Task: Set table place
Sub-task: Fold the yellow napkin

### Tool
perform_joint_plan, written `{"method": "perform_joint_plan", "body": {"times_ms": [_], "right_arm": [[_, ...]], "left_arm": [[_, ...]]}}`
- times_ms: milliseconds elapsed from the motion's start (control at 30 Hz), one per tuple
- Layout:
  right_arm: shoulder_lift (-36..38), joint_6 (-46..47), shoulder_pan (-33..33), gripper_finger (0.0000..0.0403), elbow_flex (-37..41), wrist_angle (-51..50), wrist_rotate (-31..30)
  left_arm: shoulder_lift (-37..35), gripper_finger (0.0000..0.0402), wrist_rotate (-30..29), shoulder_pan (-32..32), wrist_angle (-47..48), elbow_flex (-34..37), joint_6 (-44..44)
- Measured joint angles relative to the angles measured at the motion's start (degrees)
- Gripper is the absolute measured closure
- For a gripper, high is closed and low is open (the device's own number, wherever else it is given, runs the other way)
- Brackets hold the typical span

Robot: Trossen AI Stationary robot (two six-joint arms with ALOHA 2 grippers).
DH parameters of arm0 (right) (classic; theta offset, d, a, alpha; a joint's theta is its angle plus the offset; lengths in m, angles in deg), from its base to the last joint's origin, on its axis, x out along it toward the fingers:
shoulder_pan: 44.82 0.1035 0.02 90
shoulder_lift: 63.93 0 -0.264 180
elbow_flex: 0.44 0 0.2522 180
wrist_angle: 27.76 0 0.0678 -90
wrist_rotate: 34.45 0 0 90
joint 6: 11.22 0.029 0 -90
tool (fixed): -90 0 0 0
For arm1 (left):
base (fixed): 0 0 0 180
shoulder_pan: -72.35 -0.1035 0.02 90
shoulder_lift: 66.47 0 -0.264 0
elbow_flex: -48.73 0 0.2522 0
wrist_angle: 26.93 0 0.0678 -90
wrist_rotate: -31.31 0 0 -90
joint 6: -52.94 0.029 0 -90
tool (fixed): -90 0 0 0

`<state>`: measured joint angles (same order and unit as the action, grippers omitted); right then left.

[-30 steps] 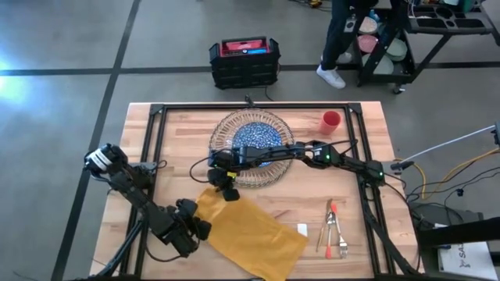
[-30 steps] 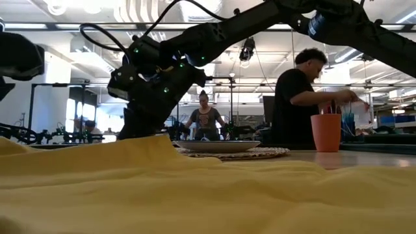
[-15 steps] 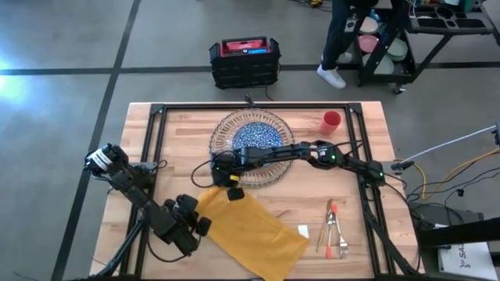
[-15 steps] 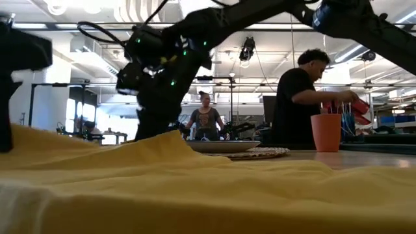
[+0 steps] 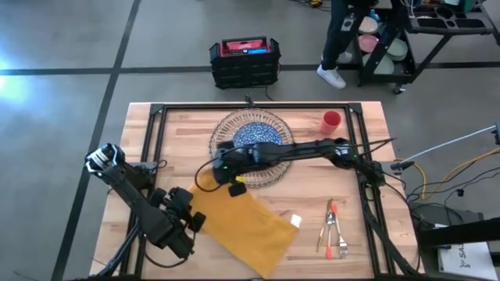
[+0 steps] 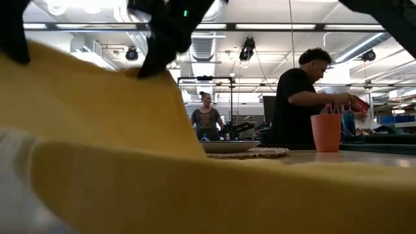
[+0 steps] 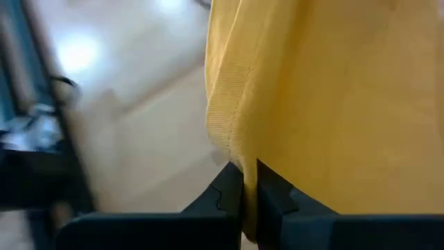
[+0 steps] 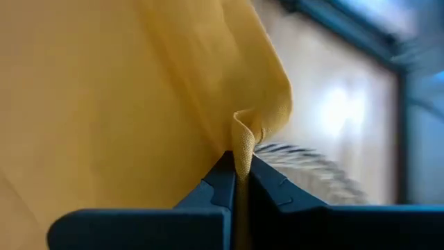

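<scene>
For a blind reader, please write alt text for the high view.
Seen from above, the left gripper and right gripper each pinch a corner of a yellow napkin on a wooden table. A plate, red cup and cutlery lie nearby.

I see my right gripper (image 8: 236, 182) pinched shut on a fold of the yellow napkin (image 8: 118, 97), cloth bunched up right between the fingers (image 8: 208, 191). Napkin fills most of the view. Past its edge, the round woven placemat (image 8: 312, 170) and light wood table (image 8: 340, 104), blurry.
</scene>
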<state>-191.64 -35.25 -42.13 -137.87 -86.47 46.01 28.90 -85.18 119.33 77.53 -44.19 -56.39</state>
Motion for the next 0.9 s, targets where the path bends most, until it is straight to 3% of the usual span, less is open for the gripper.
{"method": "perform_joint_plan", "body": {"times_ms": [100,367,600,900], "right_arm": [[4.44,-1.58,0.10,0.0403,-0.22,-0.51,-1.71],[15.67,0.93,-0.26,0.0403,-0.33,-5.31,0.61],[22.33,1.44,-0.13,0.0403,-0.37,-6.42,0.85],[29.52,5.30,0.70,0.0403,-0.35,-7.87,1.42]], "left_arm": [[-2.03,0.0401,-1.91,-0.07,-0.47,-2.83,4.95],[-5.04,0.0401,-15.20,0.00,-0.63,-14.09,13.26],[-6.32,0.0402,-17.78,-0.70,-0.84,-26.05,26.90],[-8.55,0.0401,-21.87,-1.18,-0.94,-36.59,35.96]]}}
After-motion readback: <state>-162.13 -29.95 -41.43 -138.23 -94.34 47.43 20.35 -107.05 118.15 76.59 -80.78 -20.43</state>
